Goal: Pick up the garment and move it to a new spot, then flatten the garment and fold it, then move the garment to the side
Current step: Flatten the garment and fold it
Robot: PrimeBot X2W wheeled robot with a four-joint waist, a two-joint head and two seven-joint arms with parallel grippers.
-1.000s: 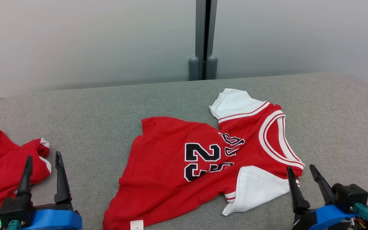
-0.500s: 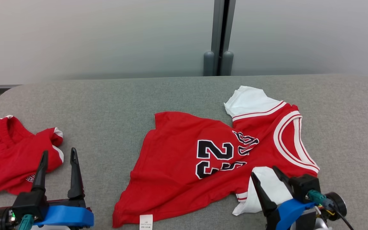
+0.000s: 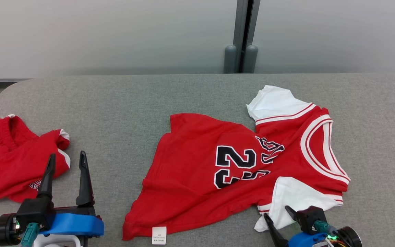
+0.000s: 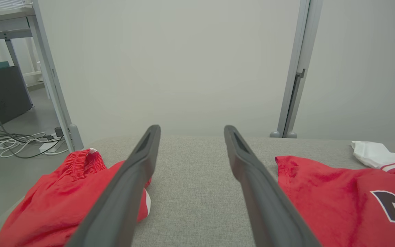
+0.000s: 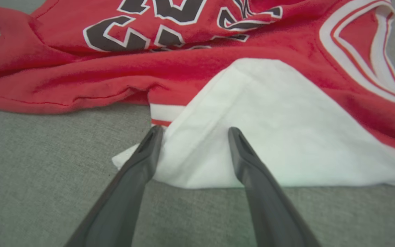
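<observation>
The garment (image 3: 197, 171) is a red jersey with a black 23 and white sleeves, spread loosely on the grey table, collar to the right. My right gripper (image 3: 276, 211) is open at the bottom right, its tips at the edge of the near white sleeve (image 3: 297, 195). In the right wrist view the right gripper (image 5: 194, 129) straddles that sleeve (image 5: 269, 137) with nothing held. My left gripper (image 3: 67, 155) stands open at the lower left, apart from the jersey. In the left wrist view the left gripper (image 4: 191, 128) points over bare table, the jersey (image 4: 338, 199) to its right.
Crumpled red shorts (image 3: 9, 161) lie at the table's left end, just left of my left fingers (image 4: 63, 192). The grey padded table (image 3: 115, 103) ends at a pale wall with a grey post (image 3: 242, 34). Cables (image 4: 12, 144) lie on the floor beyond the left edge.
The head camera has shifted, sliding the whole scene right. My right gripper has moved from beside the collar down to the near white sleeve's edge. Both grippers stay open.
</observation>
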